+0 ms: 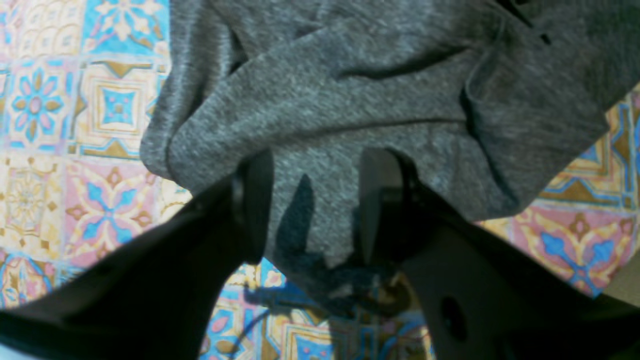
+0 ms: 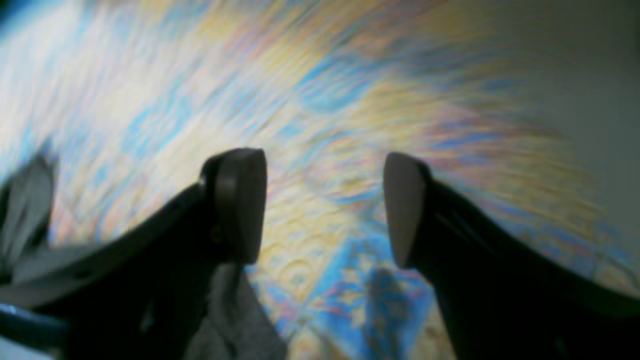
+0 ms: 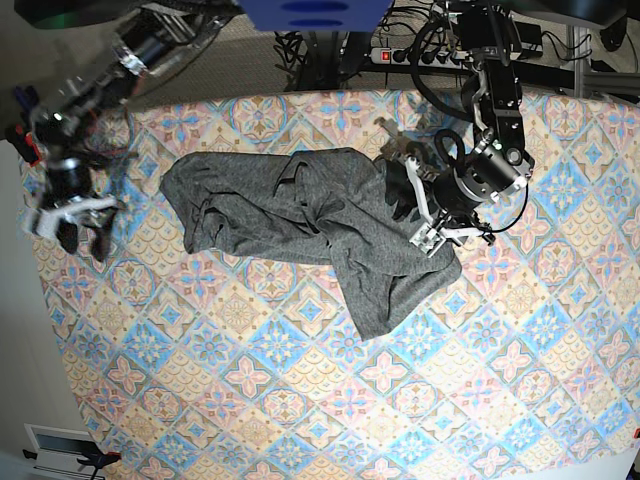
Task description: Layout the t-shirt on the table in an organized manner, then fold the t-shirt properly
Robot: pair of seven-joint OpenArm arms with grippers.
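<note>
Spreading the t-shirt (image 3: pixel 300 225), which lies bunched mid-table (image 3: pixel 300 420).
Left gripper (image 1: pixel 315 200) hovers above the fabric with half-closed fingers, empty; right gripper (image 2: pixel 322 205) hangs wide open, empty, well clear. Draw outward low and slowly to avoid new creases.

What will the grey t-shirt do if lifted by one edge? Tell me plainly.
The t-shirt will likely droop and fold on itself: it already lies bunched in soft creases. It probably weighs little, since the knit looks thin. It may drag rather than slide cleanly, as much of it rests on the table.
</note>
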